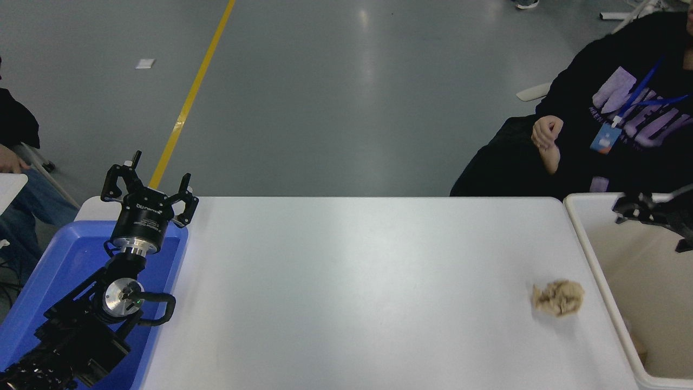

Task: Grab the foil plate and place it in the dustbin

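The foil plate is not in view on the table or in the visible part of the bin. The dustbin [595, 271], cream-white with a thick rim and beige inside, stands at the table's right end and is cut off by the picture's edge. My right gripper [631, 210] reaches in from the right edge above the bin's far part; only dark parts of it show, blurred. My left gripper [157, 179] is parked open over the blue tray at the lower left, holding nothing.
A crumpled tan paper ball [558, 297] lies on the white table just left of the bin. The shallow blue tray [54, 254] sits at the left end. A person in black [622, 108] sits beyond the far right corner, a hand [546, 135] raised. Another person [11, 162] is at the left edge.
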`<move>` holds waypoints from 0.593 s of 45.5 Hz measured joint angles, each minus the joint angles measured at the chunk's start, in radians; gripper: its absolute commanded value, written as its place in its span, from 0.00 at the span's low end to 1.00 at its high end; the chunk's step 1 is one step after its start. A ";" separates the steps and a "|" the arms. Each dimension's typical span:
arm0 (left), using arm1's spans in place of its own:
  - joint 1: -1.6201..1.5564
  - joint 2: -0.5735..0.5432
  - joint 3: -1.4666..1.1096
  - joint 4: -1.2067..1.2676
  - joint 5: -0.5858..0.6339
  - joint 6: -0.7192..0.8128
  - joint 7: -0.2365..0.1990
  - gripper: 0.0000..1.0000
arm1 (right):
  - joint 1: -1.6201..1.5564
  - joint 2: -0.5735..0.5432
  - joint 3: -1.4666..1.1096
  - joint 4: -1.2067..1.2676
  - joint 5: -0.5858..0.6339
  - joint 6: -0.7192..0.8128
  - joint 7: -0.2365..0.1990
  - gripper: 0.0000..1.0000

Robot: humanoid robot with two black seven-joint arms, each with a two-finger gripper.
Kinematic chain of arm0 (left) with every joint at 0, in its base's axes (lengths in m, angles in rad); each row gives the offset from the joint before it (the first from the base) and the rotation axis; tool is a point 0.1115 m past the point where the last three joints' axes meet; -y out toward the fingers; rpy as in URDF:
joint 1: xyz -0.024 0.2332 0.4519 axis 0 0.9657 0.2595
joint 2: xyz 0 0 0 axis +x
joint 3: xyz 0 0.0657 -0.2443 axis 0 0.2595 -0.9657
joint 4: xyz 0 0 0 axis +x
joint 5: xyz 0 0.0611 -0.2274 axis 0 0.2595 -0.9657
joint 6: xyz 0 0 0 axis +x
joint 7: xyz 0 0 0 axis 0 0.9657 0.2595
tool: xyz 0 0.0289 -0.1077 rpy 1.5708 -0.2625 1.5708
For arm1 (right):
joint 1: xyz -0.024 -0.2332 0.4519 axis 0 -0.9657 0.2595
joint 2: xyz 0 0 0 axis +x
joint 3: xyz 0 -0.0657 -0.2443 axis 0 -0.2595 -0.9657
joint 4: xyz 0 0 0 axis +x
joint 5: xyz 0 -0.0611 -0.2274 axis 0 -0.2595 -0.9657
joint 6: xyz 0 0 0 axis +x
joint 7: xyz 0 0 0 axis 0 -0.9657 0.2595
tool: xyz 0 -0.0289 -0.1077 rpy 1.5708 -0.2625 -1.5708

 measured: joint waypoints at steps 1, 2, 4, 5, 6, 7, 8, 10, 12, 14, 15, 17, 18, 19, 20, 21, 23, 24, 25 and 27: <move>0.000 0.000 0.000 0.000 0.000 0.000 0.000 0.98 | 0.020 0.007 0.004 0.009 -0.002 0.019 0.000 1.00; 0.000 0.000 0.000 0.000 0.000 0.000 0.000 0.98 | 0.056 0.025 0.009 0.025 -0.004 0.053 0.000 1.00; 0.000 0.000 0.000 0.000 0.000 0.000 0.000 0.98 | 0.078 0.040 0.014 0.034 -0.006 0.073 0.000 1.00; 0.000 0.000 0.000 0.000 0.000 0.000 0.000 0.98 | 0.091 0.051 0.014 0.039 -0.007 0.086 0.000 1.00; 0.000 0.000 -0.001 0.000 0.000 0.000 0.000 0.98 | 0.106 0.065 0.016 0.046 -0.008 0.101 0.000 1.00; 0.000 0.000 -0.001 0.000 0.000 0.000 0.000 0.98 | 0.123 0.081 0.020 0.052 -0.009 0.116 0.001 1.00; 0.000 0.000 -0.001 0.000 0.000 0.000 0.000 0.98 | 0.135 0.093 0.023 0.056 -0.009 0.126 0.001 1.00; 0.000 0.000 -0.001 0.000 0.000 0.000 0.000 0.98 | 0.156 0.117 0.024 0.065 -0.010 0.146 0.000 1.00; 0.000 0.000 -0.001 0.000 0.000 0.000 0.000 0.98 | 0.172 0.136 0.029 0.070 -0.010 0.158 0.001 1.00; 0.000 0.000 -0.001 0.000 0.000 0.000 0.000 0.98 | 0.191 0.157 0.031 0.074 -0.010 0.172 0.001 1.00; 0.000 0.000 -0.001 0.000 0.000 0.000 0.000 0.98 | 0.197 0.164 0.033 0.076 -0.010 0.176 0.001 1.00; 0.000 0.000 -0.001 0.000 0.000 0.000 0.000 0.98 | 0.212 0.177 0.035 0.078 -0.011 0.184 0.000 1.00; 0.000 0.000 -0.001 0.000 0.000 0.000 0.000 0.98 | 0.218 0.182 0.036 0.078 -0.011 0.187 0.001 1.00; 0.000 0.000 -0.001 0.000 0.000 0.000 0.000 0.98 | 0.224 0.187 0.037 0.079 -0.011 0.189 0.001 1.00; 0.000 0.000 -0.001 0.000 0.000 0.000 0.000 0.98 | 0.230 0.191 0.038 0.080 -0.011 0.192 0.001 1.00; 0.000 0.000 0.000 0.000 0.000 0.000 0.000 0.98 | 0.237 0.195 0.039 0.080 -0.011 0.195 0.001 1.00; 0.000 0.000 0.000 0.000 0.000 0.000 0.000 0.98 | 0.246 0.201 0.040 0.080 -0.012 0.199 0.000 1.00; 0.000 0.000 0.000 0.000 0.000 0.000 0.000 0.98 | 0.251 0.205 0.041 0.080 -0.012 0.201 0.000 1.00; 0.000 0.000 0.000 0.000 0.000 0.000 0.000 0.98 | 0.255 0.207 0.042 0.080 -0.012 0.202 0.000 1.00; 0.000 0.000 0.000 0.000 0.000 0.000 0.000 0.98 | 0.261 0.212 0.043 0.080 -0.012 0.205 0.000 1.00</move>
